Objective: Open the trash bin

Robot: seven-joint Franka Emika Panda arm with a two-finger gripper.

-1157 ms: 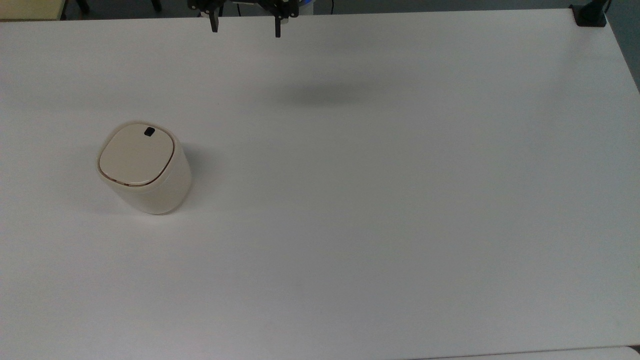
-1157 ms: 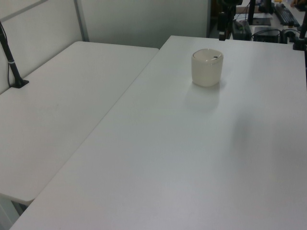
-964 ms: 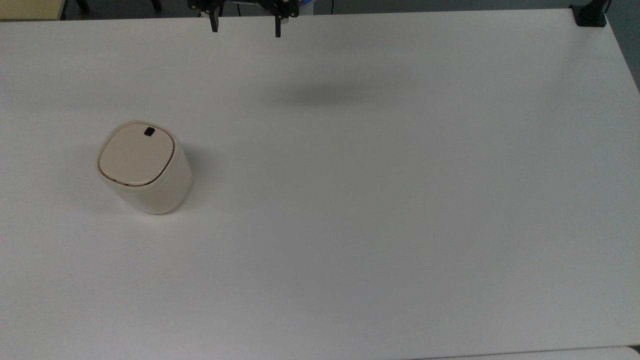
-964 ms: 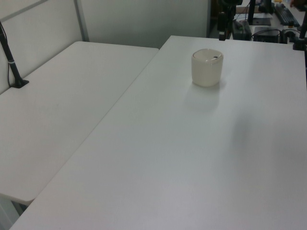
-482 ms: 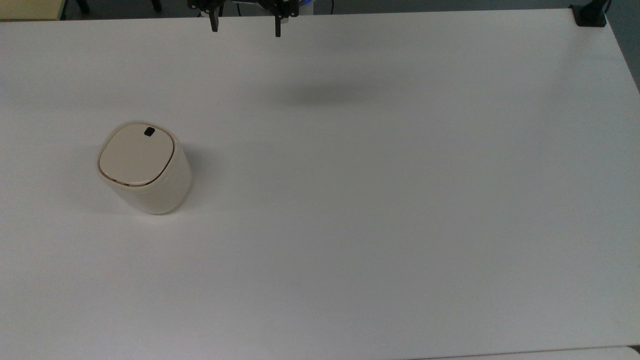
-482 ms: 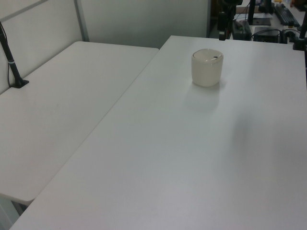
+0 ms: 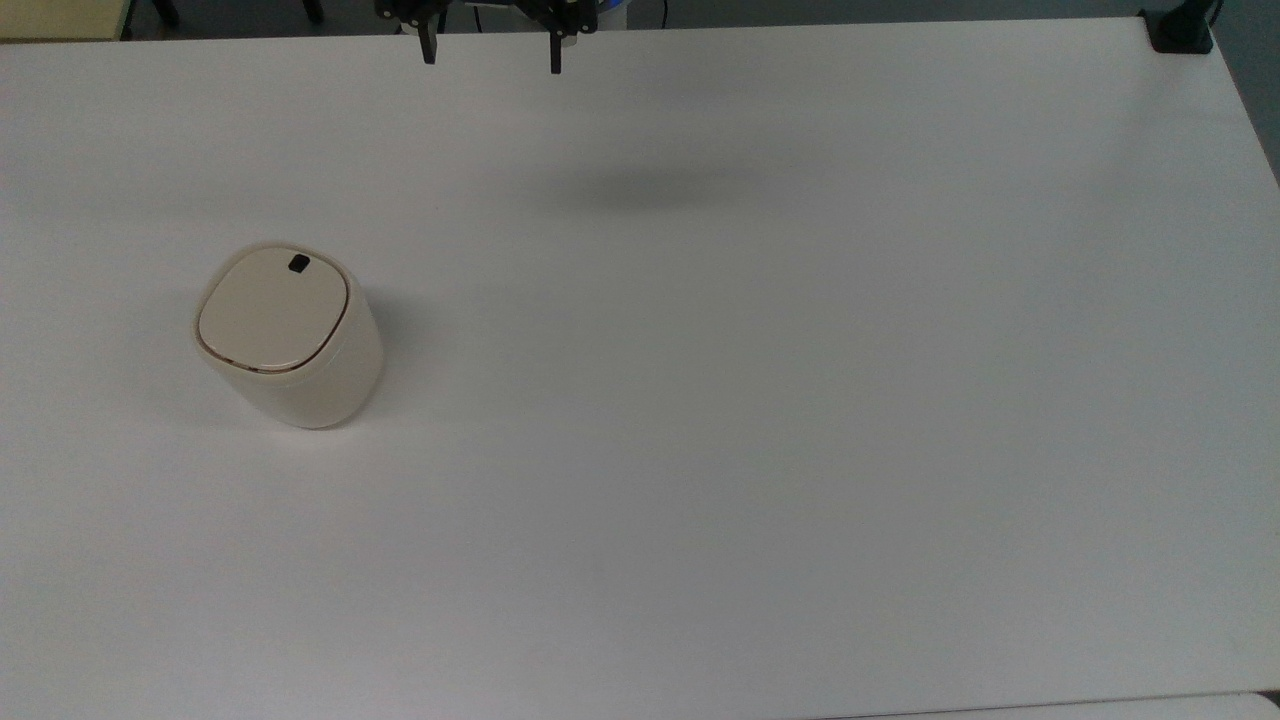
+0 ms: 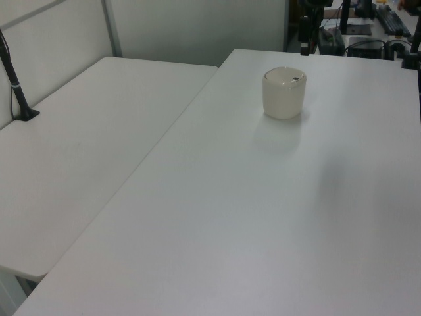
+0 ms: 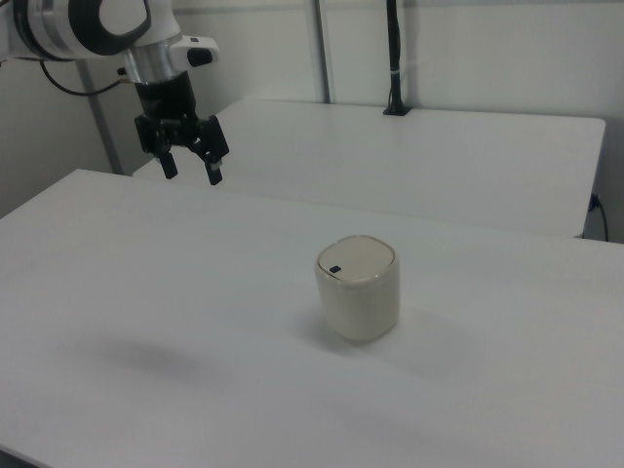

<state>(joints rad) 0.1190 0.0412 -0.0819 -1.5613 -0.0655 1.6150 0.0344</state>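
Observation:
The cream-beige trash bin [image 7: 290,340] stands upright on the white table [image 7: 750,400], toward the top view's left. Its flat lid [image 7: 272,310] lies down, with the small black button [image 7: 298,263] at the lid's far edge. The bin also shows in the left view [image 8: 284,93] and the right view [image 9: 358,287]. My gripper [image 7: 490,58] hangs open and empty high above the table's far edge, well apart from the bin. In the right view the gripper [image 9: 191,172] is up and to the left of the bin, its two black fingers spread.
A second white table [image 9: 439,156] adjoins the first. A black pole with a clamp base [image 8: 16,79] stands on it. Another black clamp [image 7: 1180,30] sits at the top view's far right corner. The arm's shadow [image 7: 640,190] falls on the table.

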